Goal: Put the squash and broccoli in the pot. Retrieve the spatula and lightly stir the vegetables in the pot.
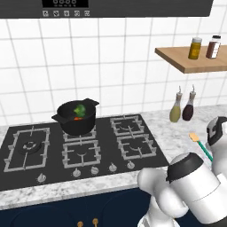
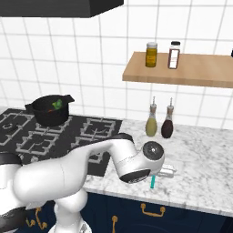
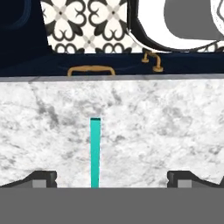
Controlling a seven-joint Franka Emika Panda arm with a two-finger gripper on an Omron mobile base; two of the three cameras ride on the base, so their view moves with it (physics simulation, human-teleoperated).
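Wide apart, as far as they go, with nothing between them and nothing touched: gripper (image 3: pixel 112 179) poised over the marble counter (image 3: pixel 166 127), fingertips (image 3: pixel 41 178) showing dark at either side in the hand view. Down the middle of that gap but nearer the left tip, lying flat on the stone, the teal handle of the spatula (image 3: pixel 95 151), clear of both tips. From the left base view, same spatula (image 1: pixel 198 142) on the counter right of the hob, tan blade at the far end, handle running toward the arm and partly hidden behind it. From the right base view, just a short teal stub (image 2: pixel 153 182) visible below the wrist. Back on the hob (image 1: pixel 80 148), on a rear burner, the black pot (image 1: pixel 76 117), with the green broccoli (image 1: pixel 80 109) inside and a sliver of orange-red squash (image 1: pixel 77 118) just below it. Against the white tiled wall, two bottles (image 1: pixel 181 108) standing side by side on the counter, one yellowish, one dark. Above them a wooden shelf (image 1: pixel 195 64) carrying two jars (image 1: pixel 204 48). Below the counter edge, dark blue cabinet fronts with brass handles (image 3: pixel 91 70), and a patterned floor beyond.
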